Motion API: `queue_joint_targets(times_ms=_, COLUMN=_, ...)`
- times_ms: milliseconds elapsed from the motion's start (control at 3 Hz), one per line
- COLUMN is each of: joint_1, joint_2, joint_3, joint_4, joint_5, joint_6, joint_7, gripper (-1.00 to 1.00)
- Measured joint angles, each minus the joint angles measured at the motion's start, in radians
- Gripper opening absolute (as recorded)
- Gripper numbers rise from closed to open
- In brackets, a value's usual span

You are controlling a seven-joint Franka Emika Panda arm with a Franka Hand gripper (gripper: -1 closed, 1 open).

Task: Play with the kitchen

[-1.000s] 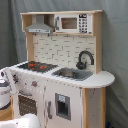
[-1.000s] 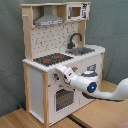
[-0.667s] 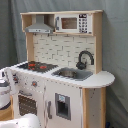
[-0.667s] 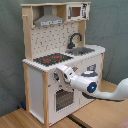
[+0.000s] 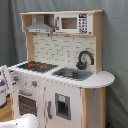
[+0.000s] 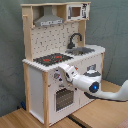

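On a wooden table surface before a grey curtain stands the kitchen (image 6: 60, 65), upright, seen in both exterior views; the white arm (image 6: 100, 89) reaches in from the second exterior view's right; its gripper (image 6: 62, 71) sits against the knob panel, finger state indiscernible.

A smooth white arm (image 6: 102, 90) of rounded segments, one joint bearing a glowing blue ring.
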Motion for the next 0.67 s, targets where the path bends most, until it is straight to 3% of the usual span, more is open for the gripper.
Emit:
queue_joint_targets(times_ms=333, joint_1=0.057, joint_2=0.001, joint_3=-0.017, joint_4=-0.025, joint_5=0.000, joint_6=-0.087, joint_7=-0.017, gripper=1.00)
queue_joint_targets(times_ms=667, joint_1=0.135, joint_2=0.001, joint_3=-0.028, joint_4=-0.089, joint_5=0.000, joint_6=-0.124, joint_7=-0.017, gripper=1.00)
